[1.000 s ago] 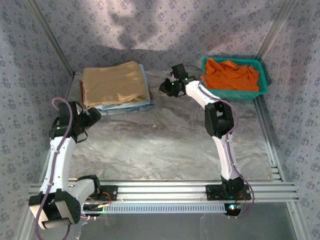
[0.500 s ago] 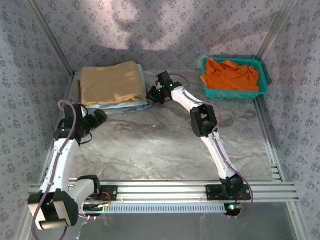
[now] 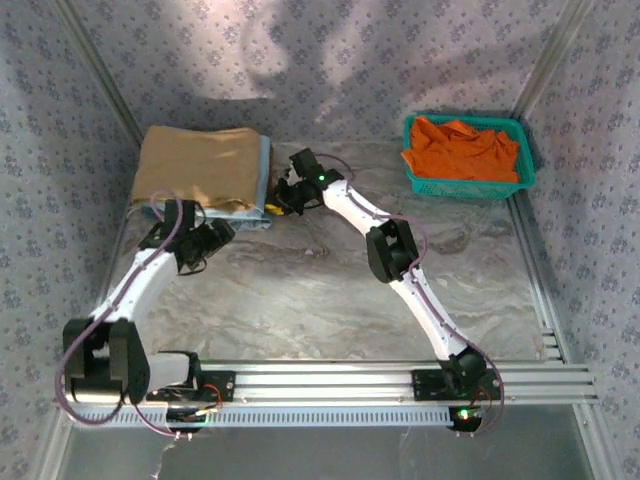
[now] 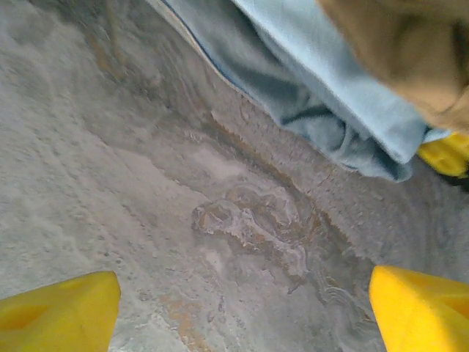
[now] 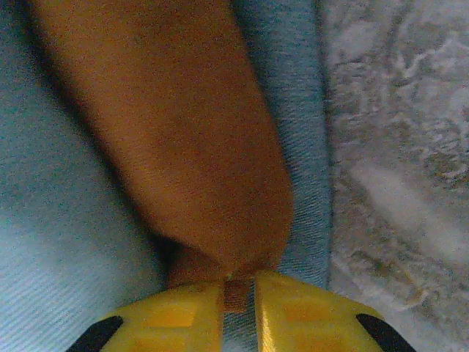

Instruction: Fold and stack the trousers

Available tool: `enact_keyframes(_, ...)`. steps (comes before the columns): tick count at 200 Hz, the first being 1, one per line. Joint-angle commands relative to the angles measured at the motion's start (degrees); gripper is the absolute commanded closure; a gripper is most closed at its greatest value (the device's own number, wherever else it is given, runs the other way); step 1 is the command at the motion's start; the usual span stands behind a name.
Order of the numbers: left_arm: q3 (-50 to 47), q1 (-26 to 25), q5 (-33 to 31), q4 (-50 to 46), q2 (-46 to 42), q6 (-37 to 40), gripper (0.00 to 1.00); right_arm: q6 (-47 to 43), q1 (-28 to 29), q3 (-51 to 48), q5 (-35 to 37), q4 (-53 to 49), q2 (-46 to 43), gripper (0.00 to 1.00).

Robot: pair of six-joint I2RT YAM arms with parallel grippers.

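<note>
At the far left corner of the counter (image 3: 330,290) the folded trousers (image 3: 198,167) lie flat on a light blue cloth (image 3: 266,165), their longer side running roughly along the far edge. The right fingers (image 3: 275,205) sit at the stack's right edge, nearly closed, and the right wrist view shows a small tuck of tan cloth pinched between them. The trousers therefore lie to the left of those fingers, and any tug or release will act along that left-to-right line. The left fingers (image 3: 215,235) stand wide apart over bare counter just off the stack's near edge, touching nothing. The right arm is the nearer one, already on the cloth.

A second ago the right gripper was just off the stack's right edge, clear of the green basket (image 3: 465,190) holding the orange garment (image 3: 460,150) in the far right corner. It has since moved in to the stack. The stack itself has slid closer to the left wall, and the left arm has come in towards its near edge.
</note>
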Motion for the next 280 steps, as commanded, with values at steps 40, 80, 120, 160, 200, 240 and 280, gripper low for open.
enact_keyframes(40,5.95,-6.91,-4.73,10.28,15.44,-1.28,0.16,-13.28,-9.92,-28.86,3.97,-0.26,-27.37,0.51)
enact_keyframes(80,11.36,-8.75,-9.94,14.22,25.64,-0.66,0.17,-16.21,-14.74,-53.45,5.13,5.29,-45.78,0.46)
enact_keyframes(120,17.78,-6.1,-10.58,15.14,33.64,-1.88,0.25,-19.8,-17.93,-71.58,5.54,5.35,-60.59,0.46)
enact_keyframes(160,22.44,-2.71,-12.63,16.3,38.89,-6.83,0.27,-22.06,-22.23,-78.95,5.93,2.33,-70.18,0.46)
enact_keyframes(200,30.5,-0.45,-13.32,14.63,44.1,-7.7,0.26,-24.14,-24.5,-82.08,6.28,-1.47,-75.7,0.45)
enact_keyframes(240,35.01,2.81,-12.14,14.15,45.75,-6.28,0.26,-25.02,-25.83,-83.98,6.73,-3.4,-80.08,0.45)
enact_keyframes(280,39.65,4.88,-9.95,12.69,48.29,-3.93,0.26,-25.14,-26.17,-84.79,6.86,-4.1,-81.52,0.45)
